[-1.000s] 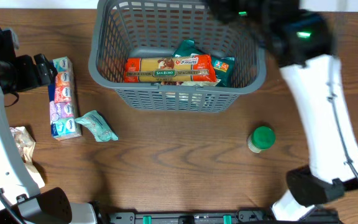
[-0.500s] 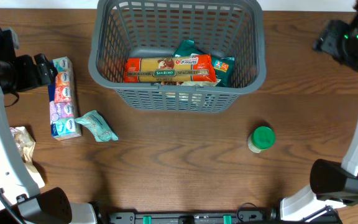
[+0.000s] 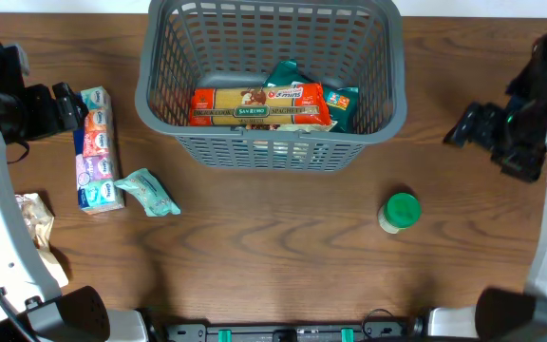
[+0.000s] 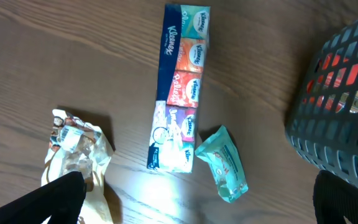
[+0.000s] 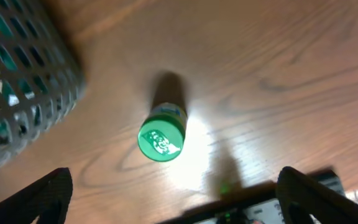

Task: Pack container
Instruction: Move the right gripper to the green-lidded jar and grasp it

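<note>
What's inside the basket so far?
In the container, a spaghetti packet lies across the base. Teal packaging pokes out behind it, partly covered; anything beneath the packet cannot be seen.

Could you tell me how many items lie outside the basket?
4: tissue multipack, teal packet, crinkled clear bag left of the dark grey plastic basket; green-lidded jar right of it.

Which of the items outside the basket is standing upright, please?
The green-lidded jar, by itself on the right, stands upright; the tissue multipack, teal packet and crumpled wrapper all lie flat on the left.
</note>
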Action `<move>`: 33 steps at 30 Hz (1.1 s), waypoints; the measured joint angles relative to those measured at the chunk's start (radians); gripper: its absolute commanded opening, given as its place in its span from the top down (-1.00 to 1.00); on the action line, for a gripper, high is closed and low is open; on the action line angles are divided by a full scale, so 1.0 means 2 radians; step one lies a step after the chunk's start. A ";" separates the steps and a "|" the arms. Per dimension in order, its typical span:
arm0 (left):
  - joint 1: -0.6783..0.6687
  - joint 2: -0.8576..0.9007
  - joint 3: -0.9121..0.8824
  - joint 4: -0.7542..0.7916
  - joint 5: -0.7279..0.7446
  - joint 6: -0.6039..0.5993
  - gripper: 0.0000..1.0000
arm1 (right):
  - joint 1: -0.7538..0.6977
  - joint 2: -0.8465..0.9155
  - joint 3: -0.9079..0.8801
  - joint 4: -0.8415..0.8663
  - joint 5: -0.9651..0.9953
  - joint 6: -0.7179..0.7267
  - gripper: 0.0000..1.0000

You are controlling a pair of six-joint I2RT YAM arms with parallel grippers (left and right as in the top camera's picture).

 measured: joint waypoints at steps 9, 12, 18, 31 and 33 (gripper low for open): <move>0.000 0.000 0.000 0.000 0.000 0.000 -0.97 | 0.037 -0.114 -0.256 0.197 -0.006 0.010 -0.99; 0.000 0.000 0.000 0.000 0.000 0.000 -0.97 | 0.073 -0.118 -0.339 0.263 -0.005 0.022 -0.99; 0.000 0.000 0.000 -0.001 0.000 0.000 -0.97 | 0.138 -0.118 -0.433 0.381 0.010 0.045 -0.98; 0.000 0.000 0.000 -0.001 0.000 0.000 -0.97 | 0.160 -0.118 -0.442 0.391 0.060 0.064 -0.98; 0.000 0.000 0.000 -0.001 0.000 0.000 -0.97 | 0.160 -0.118 -0.447 0.382 0.069 0.072 -0.99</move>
